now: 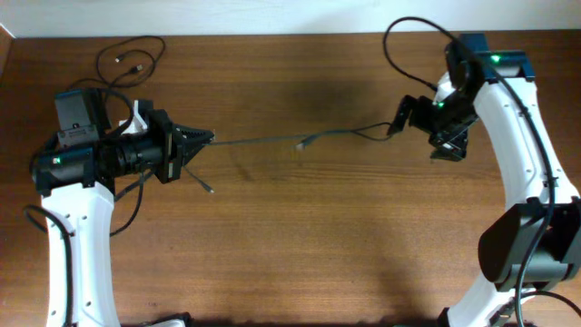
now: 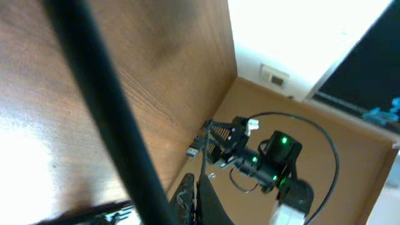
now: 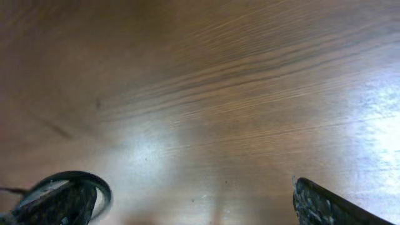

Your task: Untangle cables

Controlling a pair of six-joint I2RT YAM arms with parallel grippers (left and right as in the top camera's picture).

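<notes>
L gripper (image 1: 207, 140) sits at mid-left of the overhead frame, tips pointing right, pincer pressed together on a thin black cable (image 1: 259, 141). The cable runs taut from the tips across the table (image 1: 300, 245) toward frame centre, where a small plug (image 1: 303, 142) shows. From there a darker stretch carries on right, w/ a slight sag, up to the R arm's black head at upper right. A short strand w/ a small end (image 1: 207, 186) hangs off just below the L tips, angled to the lower right.

R gripper (image 3: 187, 203): fingers wide apart, one at the lower-left corner of the wrist view, the other at lower right, bare wood btwn them. A dark loop (image 3: 100, 186) curls round the lower-left finger. Can't tell if it's the cable or if it's gripped; nothing is pinched btwn the fingers.

Second cable (image 1: 132, 54) lies in loose loops at the upper left of the overhead frame, just behind the L arm, well apart from the taut one. Both of its plug ends lie inside the loops.

L wrist view: the thin line climbs from the bottom edge to the plug (image 2: 195, 149), just beside the R arm's head.
</notes>
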